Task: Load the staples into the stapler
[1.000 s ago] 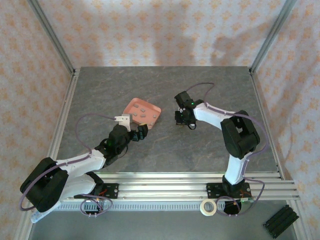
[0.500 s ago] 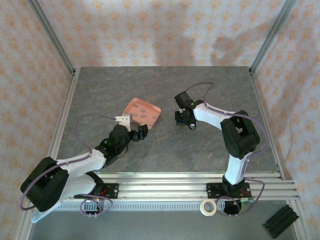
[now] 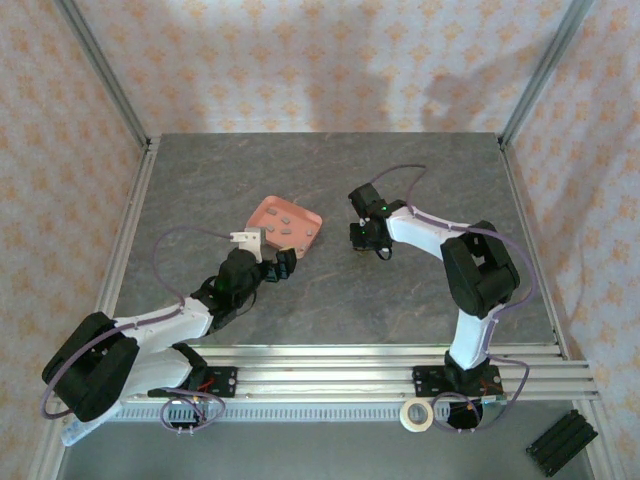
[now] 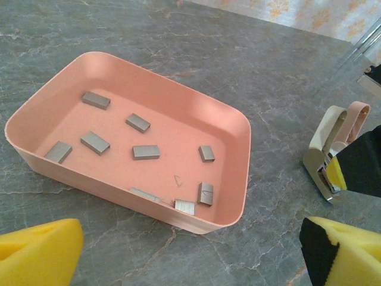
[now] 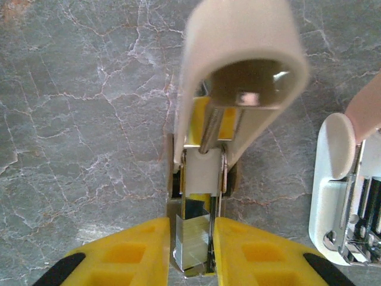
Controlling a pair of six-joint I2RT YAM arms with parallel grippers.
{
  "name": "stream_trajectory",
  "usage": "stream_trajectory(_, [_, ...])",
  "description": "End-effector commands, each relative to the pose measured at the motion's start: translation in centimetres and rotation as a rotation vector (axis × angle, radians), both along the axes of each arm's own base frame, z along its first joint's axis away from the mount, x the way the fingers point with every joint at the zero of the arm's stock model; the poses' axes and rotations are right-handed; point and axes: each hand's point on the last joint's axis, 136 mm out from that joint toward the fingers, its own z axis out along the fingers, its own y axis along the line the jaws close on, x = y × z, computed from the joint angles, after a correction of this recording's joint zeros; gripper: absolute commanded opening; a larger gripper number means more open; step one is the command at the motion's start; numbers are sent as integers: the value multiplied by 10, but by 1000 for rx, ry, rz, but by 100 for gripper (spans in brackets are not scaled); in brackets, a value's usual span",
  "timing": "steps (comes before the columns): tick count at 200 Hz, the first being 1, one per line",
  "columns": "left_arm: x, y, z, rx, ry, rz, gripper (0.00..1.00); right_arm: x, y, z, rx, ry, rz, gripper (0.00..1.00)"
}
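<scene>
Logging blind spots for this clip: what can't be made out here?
Right wrist: stapler top blurred, too near the lens; white part cut off by right edge.
Left wrist: stapler partly hidden behind a black piece.
Top external: stapler under right tool; staples too small to count.

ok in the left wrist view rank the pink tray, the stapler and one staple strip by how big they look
1. pink tray, largest by far
2. stapler, partly hidden, so its full size is unsure
3. staple strip, clearly smallest
</scene>
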Motion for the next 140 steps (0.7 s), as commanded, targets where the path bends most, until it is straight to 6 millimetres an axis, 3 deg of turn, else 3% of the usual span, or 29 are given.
stream_trajectory(1, [6,-2,14,-13,-36,2,94,-4,-9,1,-36,11,-9,27])
stream_trajectory(66, [7,-2,15,-16,-39,1,94,-1,-4,40,25,-51,-6,29])
stream_trajectory(140, [4,-5,14,-43,-23,-10,93,-7,-5,34,15,-10,-10,30])
